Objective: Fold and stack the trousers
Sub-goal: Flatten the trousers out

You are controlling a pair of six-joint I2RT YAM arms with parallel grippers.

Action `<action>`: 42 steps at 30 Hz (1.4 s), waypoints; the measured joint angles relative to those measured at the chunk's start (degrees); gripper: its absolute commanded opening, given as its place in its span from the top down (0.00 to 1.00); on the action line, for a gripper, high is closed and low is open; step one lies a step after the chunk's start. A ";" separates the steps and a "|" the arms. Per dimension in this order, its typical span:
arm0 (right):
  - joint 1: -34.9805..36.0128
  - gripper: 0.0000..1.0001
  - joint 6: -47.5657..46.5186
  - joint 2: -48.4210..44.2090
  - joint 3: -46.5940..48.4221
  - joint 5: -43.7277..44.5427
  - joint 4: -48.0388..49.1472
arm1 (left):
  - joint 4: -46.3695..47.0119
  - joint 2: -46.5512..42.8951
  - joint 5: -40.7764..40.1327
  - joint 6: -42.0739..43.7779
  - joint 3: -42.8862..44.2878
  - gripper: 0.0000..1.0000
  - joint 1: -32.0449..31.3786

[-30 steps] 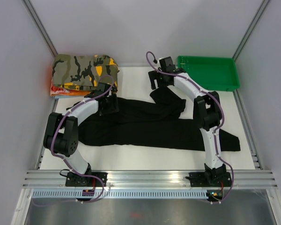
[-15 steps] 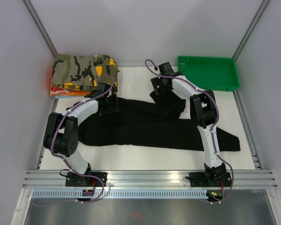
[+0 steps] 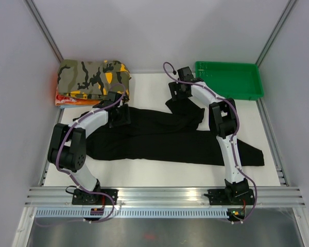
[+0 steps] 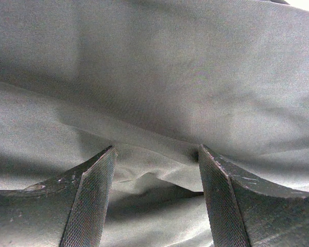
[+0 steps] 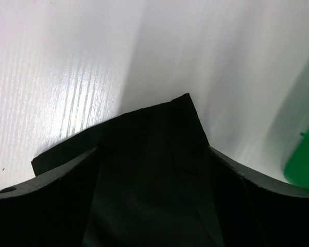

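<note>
- Black trousers (image 3: 165,136) lying across middle of white table (image 3: 144,172), legs running left to right, 1 leg end reaching close to right table edge.
- Far-right part of trousers bunched and folded over, with 1 squared corner (image 5: 159,154) lying on white surface.
- Left gripper (image 3: 119,116) down on upper-left part of trousers; fingers (image 4: 92,200) spread apart, pressing fabric (image 4: 154,77), a raised crease between them, nothing pinched.
- Right gripper (image 3: 177,92) over that far corner; jaws wide apart, the corner lying between them, no contact visible.
- Folded camouflage garment (image 3: 92,77) at far-left corner, on an orange piece (image 3: 67,99), just beside trousers' upper-left edge.
- Green tray (image 3: 229,80) at far right, apart from trousers; edge seen in right wrist view (image 5: 304,159).
- White table showing along near side of trousers and between camouflage garment and tray.
</note>
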 measured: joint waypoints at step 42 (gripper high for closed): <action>-24.90 0.21 7.32 -32.68 -17.03 36.74 -30.69 | -0.15 -0.59 1.55 1.40 6.05 0.28 0.04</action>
